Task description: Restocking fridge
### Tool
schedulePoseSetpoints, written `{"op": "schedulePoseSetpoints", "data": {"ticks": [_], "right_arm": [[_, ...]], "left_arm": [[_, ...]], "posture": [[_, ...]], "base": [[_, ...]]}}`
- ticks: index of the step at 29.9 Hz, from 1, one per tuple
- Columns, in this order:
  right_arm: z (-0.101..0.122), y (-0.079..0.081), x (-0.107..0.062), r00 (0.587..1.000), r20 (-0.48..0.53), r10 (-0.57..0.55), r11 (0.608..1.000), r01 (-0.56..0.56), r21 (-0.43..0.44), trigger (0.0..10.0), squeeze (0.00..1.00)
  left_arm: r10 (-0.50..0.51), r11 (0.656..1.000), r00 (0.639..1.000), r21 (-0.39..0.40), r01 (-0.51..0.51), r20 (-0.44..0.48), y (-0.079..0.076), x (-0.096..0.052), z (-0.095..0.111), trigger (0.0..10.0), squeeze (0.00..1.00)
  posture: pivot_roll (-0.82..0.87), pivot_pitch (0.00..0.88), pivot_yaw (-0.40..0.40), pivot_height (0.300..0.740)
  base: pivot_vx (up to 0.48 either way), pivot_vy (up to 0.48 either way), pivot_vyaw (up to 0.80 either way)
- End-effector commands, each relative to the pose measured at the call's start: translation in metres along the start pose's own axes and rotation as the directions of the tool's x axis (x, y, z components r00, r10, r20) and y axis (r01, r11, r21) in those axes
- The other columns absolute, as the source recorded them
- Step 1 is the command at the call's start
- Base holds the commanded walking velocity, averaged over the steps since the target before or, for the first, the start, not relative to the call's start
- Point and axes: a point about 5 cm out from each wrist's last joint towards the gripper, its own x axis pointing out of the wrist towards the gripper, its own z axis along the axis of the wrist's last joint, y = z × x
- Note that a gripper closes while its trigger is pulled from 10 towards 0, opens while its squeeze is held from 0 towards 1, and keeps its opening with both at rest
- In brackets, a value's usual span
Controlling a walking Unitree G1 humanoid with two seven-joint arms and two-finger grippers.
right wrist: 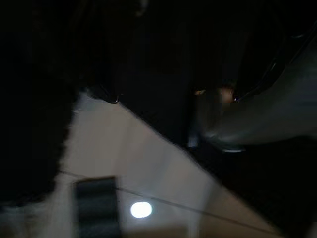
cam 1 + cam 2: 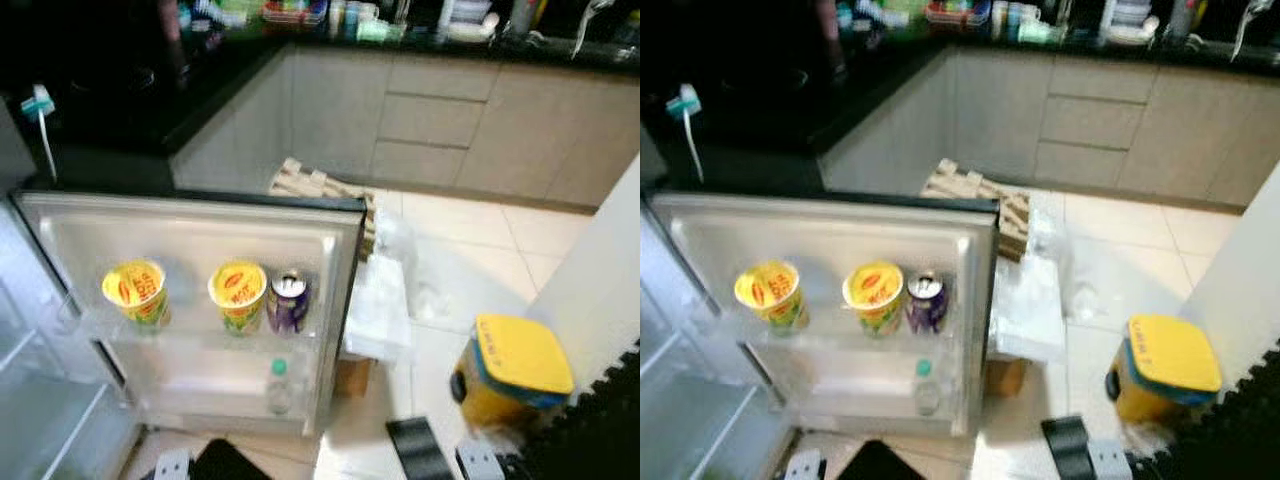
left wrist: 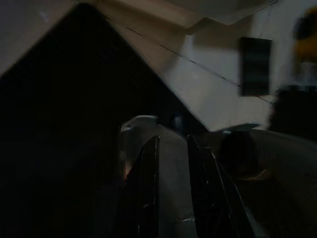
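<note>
Looking down, we see the open fridge door (image 2: 190, 235) at left of frame, its shelf holding two yellow cups (image 2: 135, 292), a purple can (image 2: 288, 302); our left tool (image 3: 172, 163) hangs nearly closed, empty; right tool unclear.

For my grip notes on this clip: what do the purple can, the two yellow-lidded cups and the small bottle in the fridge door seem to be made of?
The purple can looks like glossy printed metal, with a silvery top. The yellow-lidded cups seem to be printed paper or plastic with foil-like lids; blur leaves that open. The small bottle looks like clear plastic with a green cap.
</note>
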Motion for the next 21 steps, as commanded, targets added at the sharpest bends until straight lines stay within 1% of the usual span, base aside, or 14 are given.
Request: {"op": "schedulePoseSetpoints", "data": {"ticks": [1, 5, 17, 18, 20, 21], "right_arm": [[0.0073, 0.0031, 0.0014, 0.999, 0.026, 0.042, 0.999, -0.042, 0.022, 10.0, 0.0], [0.0079, 0.005, 0.0019, 0.998, 0.02, 0.056, 0.998, -0.056, 0.0, 10.0, 0.0], [0.0016, 0.0084, 0.0014, 0.996, 0.008, 0.083, 0.996, -0.083, 0.012, 10.0, 0.0], [-0.0001, 0.0075, 0.0015, 0.998, -0.005, 0.061, 0.998, -0.061, 0.008, 10.0, 0.0], [-0.0006, 0.0069, 0.0014, 0.999, -0.009, 0.049, 0.999, -0.049, 0.006, 10.0, 0.0], [-0.0008, 0.0065, 0.0014, 0.999, -0.011, 0.043, 0.999, -0.043, 0.003, 10.0, 0.0]], "left_arm": [[0.01, 1.0, 1.0, -0.001, -0.01, -0.024, 0.0034, -0.0024, -0.0052, 10.0, 0.0], [0.009, 1.0, 1.0, -0.003, -0.009, -0.023, 0.003, -0.0022, -0.0051, 10.0, 0.0], [0.001, 1.0, 0.999, 0.001, -0.001, -0.036, 0.0016, -0.0025, -0.0087, 10.0, 0.0], [-0.013, 1.0, 0.999, 0.004, 0.013, -0.039, 0.0006, -0.0025, -0.0091, 10.0, 0.0], [-0.018, 1.0, 0.999, 0.006, 0.018, -0.039, 0.0003, -0.0024, -0.0092, 10.0, 0.0], [-0.025, 1.0, 0.999, 0.006, 0.025, -0.04, -0.0002, -0.0024, -0.0092, 10.0, 0.0]], "posture": [[-0.05, 0.0, -0.032, 0.74], [-0.05, 0.0, -0.032, 0.74], [-0.05, 0.0, -0.032, 0.74], [-0.05, 0.0, -0.029, 0.74], [-0.05, 0.0, -0.029, 0.74], [-0.05, 0.0, -0.029, 0.74]], "base": [[0.0, 0.0, 0.76], [0.0, 0.0, 0.76], [0.0, 0.0, 0.76], [0.0, 0.0, 0.0], [0.0, 0.0, 0.0], [0.0, -0.48, 0.0]]}}
